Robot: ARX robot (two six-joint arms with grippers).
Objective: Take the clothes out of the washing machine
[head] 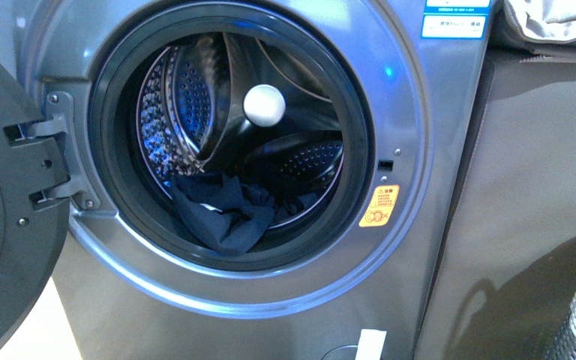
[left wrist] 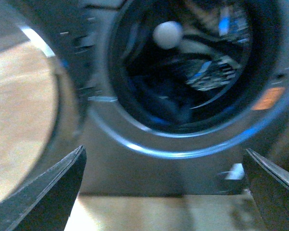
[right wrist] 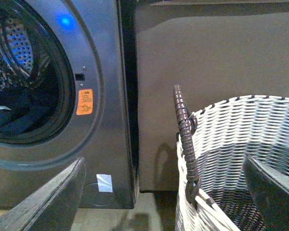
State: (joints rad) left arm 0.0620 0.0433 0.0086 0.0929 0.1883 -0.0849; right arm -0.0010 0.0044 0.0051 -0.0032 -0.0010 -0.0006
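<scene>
The grey washing machine stands with its black door swung open to the left. Dark navy clothes lie in a heap at the bottom front of the perforated drum, draped over the lower rim. They show dimly in the blurred left wrist view and at the edge of the right wrist view. My left gripper is open and empty, in front of the machine, below its mouth. My right gripper is open and empty, over the near rim of the woven basket. Neither arm shows in the front view.
A white ball sits in the drum. A yellow-orange sticker is right of the porthole. A dark grey cabinet stands right of the machine, with pale cloth on top. The basket's dark handle rises between my right fingers.
</scene>
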